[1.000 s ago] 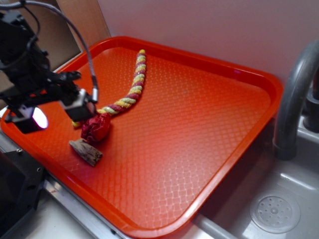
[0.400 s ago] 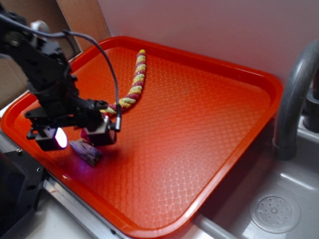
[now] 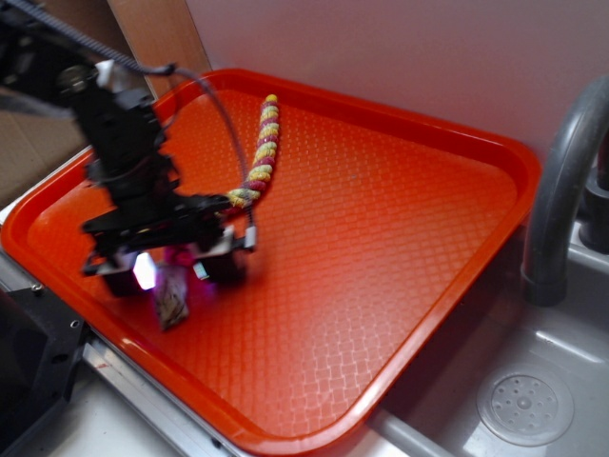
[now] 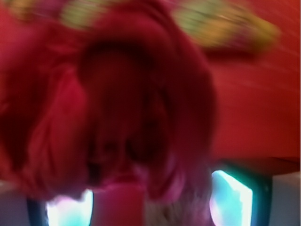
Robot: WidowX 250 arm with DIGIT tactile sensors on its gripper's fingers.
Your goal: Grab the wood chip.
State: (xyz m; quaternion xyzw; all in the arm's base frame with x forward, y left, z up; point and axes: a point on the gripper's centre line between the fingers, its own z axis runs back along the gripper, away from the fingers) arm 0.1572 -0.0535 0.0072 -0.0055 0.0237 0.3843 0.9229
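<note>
Exterior: the black WidowX gripper [image 3: 171, 271] has swung right and dropped low over the near-left corner of the orange textured plastic tray [image 3: 400, 228] since a second ago; the small grey-brown rough wood chip [image 3: 171, 300] now pokes out just below it, tilted rather than flat, though the jaws are still open. Wrist: heavily blurred, mostly the crumpled red cloth wad [image 4: 117, 103] pressed close to the lens, hidden in the exterior view, with the yellow-and-maroon braided rope [image 4: 221, 23] behind; chip not discernible.
</note>
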